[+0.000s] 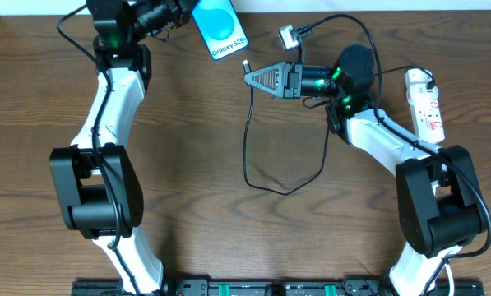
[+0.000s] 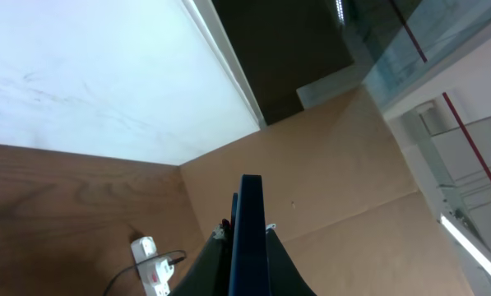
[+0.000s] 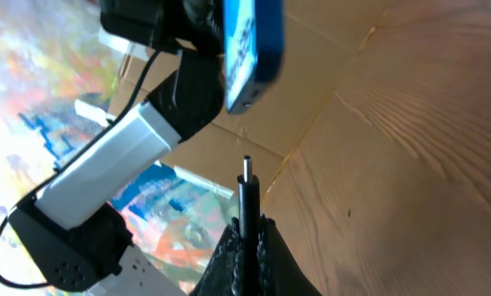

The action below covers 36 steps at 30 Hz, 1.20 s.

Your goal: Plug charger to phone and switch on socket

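My left gripper point(image 1: 189, 15) is shut on the phone point(image 1: 220, 28), holding it raised at the back of the table, blue screen up. In the left wrist view the phone point(image 2: 250, 234) shows edge-on between the fingers point(image 2: 247, 247). My right gripper point(image 1: 253, 77) is shut on the charger point(image 1: 247, 65) connector, tip pointing at the phone and a short way off it. In the right wrist view the connector point(image 3: 246, 193) stands above the jaws point(image 3: 247, 238), with the phone point(image 3: 247, 45) apart from it. The black cable point(image 1: 266, 185) loops over the table. The socket point(image 1: 424, 104) lies far right.
A white cord point(image 1: 423, 78) leaves the socket's near end, and a black plug sits in the strip point(image 2: 156, 267). A small grey camera is mounted on my right arm. Cardboard panels point(image 2: 327, 156) stand at the left and right sides of the table.
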Motion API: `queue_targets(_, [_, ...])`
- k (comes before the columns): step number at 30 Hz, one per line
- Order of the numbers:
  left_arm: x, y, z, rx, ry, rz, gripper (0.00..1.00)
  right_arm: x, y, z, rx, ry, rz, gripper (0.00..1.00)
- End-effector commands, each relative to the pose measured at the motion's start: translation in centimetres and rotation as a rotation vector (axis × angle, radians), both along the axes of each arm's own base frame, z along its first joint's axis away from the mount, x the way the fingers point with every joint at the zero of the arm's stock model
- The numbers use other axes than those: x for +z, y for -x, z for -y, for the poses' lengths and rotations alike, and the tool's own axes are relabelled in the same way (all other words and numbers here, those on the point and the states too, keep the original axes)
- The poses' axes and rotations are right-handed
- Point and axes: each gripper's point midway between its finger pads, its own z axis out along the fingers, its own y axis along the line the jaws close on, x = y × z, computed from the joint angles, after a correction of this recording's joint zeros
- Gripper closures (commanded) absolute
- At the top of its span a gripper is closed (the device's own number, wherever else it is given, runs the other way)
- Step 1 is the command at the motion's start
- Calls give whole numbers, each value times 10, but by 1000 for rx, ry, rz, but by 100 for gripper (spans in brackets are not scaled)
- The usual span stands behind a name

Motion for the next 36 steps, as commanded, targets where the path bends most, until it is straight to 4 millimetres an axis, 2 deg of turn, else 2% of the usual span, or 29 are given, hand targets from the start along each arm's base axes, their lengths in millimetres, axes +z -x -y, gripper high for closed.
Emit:
queue_targets(1, [21,7,3,-4,9,40,93,6,7,-9,22,-9,14,99])
queue_targets(15, [19,12,8,-35,-7,51,93,7,6,-12,7,-15,13,99])
queue_targets(26, [17,24,26,-113,-21,51,92,9,4,-12,-5,-20,21,99])
queue_targets(36, [16,26,27,-128,-25,50,93,9,2,-10,-9,-20,24,99])
